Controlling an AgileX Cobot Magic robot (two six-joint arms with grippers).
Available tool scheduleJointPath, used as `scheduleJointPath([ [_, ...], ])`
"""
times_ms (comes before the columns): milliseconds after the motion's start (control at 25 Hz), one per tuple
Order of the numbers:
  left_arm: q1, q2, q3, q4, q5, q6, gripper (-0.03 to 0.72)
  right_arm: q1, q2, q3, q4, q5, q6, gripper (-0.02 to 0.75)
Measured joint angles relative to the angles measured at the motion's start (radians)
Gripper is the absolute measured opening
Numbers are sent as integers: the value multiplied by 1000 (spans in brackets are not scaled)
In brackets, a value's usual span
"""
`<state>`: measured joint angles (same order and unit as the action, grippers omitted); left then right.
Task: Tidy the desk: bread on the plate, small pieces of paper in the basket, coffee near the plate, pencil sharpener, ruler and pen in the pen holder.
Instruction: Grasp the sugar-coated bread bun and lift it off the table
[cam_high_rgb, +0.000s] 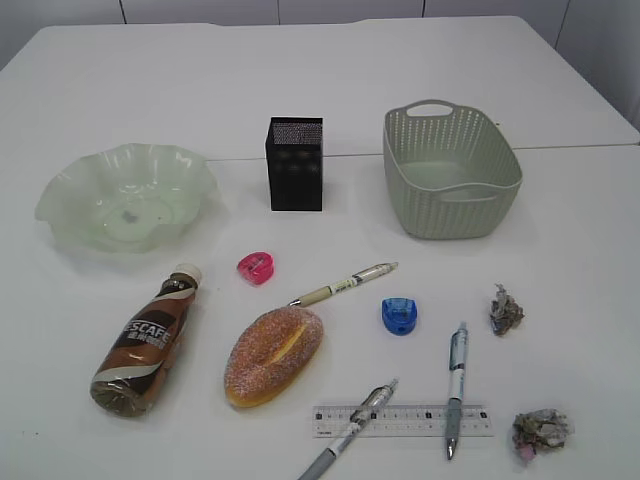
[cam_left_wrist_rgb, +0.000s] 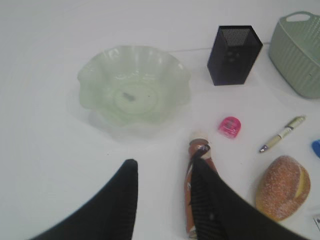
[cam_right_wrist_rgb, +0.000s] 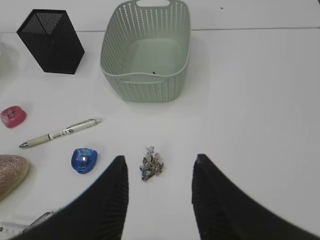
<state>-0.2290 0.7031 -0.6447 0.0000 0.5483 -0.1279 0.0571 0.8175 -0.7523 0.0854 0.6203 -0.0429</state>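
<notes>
Black left gripper open, empty; brown Nescafe coffee bottle lies flat, partly hidden behind its right finger, base cut off. Ruffled pale-green glass plate beyond, sugared golden bread bun off right. Right gripper open, empty; small crumpled grey paper scrap between fingertips, untouched. Sage-green perforated basket straight ahead, black mesh pen holder far left. Clear ruler mostly cut off.

The right gripper hangs over the desk with jaws apart (nothing between them). A crumpled paper scrap lies just ahead; beyond it stands the basket, with the pen holder to its left.
</notes>
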Motion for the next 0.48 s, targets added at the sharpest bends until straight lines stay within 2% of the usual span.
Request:
scheduleJointPath([
  [120,-59,113,-82,-20,47,81,266,0,42,-26,-2,19,0,314],
  [240,-89,260,-181,-49,114,155,266,0,90,-43,-3,59,0,313],
  [360,-96,433,-287,-139,173,248,266,0,154,-60,-5,121,0,313],
  [480,-113,605,-387,-267,251,415,266,0,218,-84,-5,174,0,313],
])
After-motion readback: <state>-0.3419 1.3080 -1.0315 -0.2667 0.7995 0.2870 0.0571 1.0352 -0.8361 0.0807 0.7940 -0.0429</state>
